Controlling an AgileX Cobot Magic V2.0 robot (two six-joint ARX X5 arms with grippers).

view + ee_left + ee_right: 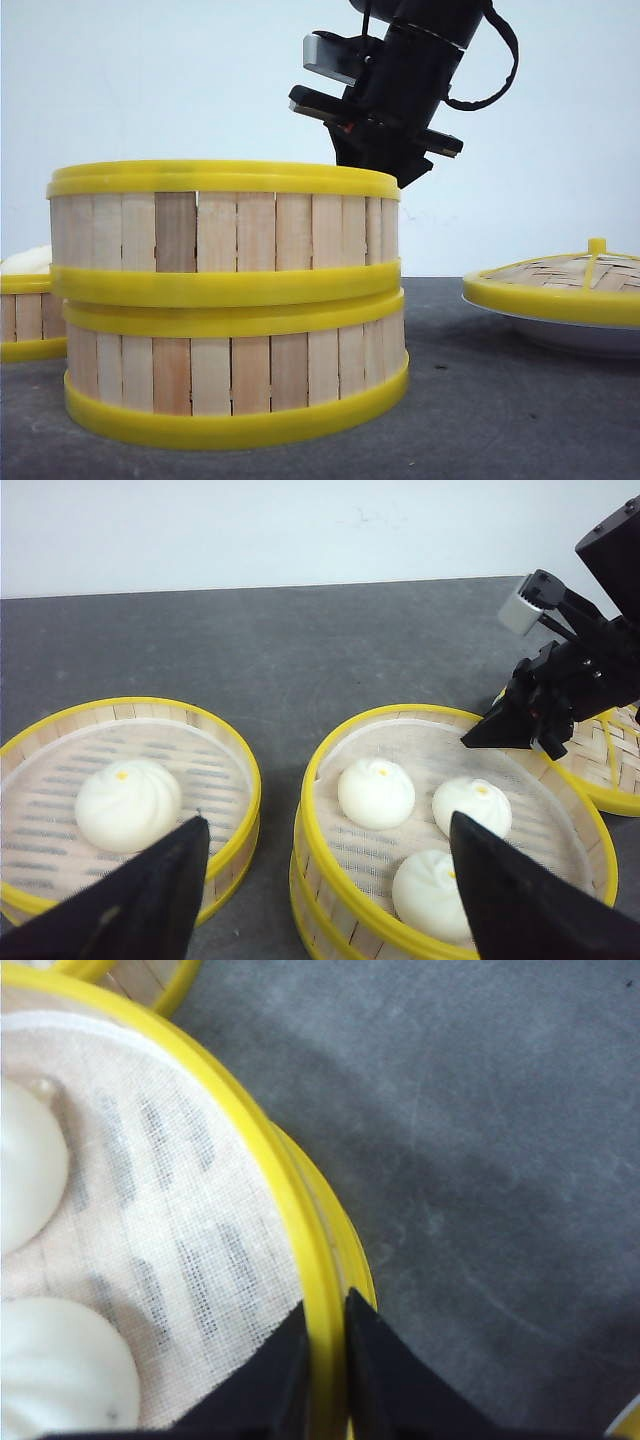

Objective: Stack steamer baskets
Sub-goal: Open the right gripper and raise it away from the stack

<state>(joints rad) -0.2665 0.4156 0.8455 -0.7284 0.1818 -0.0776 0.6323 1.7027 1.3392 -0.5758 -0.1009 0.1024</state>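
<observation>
Two steamer baskets (230,300) stacked, right gripper (325,1360) pinching the top rim; third basket (125,800) left, left gripper (320,880) wide.

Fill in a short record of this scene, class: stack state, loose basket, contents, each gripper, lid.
stack: top basket sits on lower basket
loose basket: single basket beside the stack, unstacked
contents: three buns in top basket, one bun in the single basket
right gripper: fingers closed on top basket's rim
left gripper: open, holding nothing
lid: on white plate
</observation>
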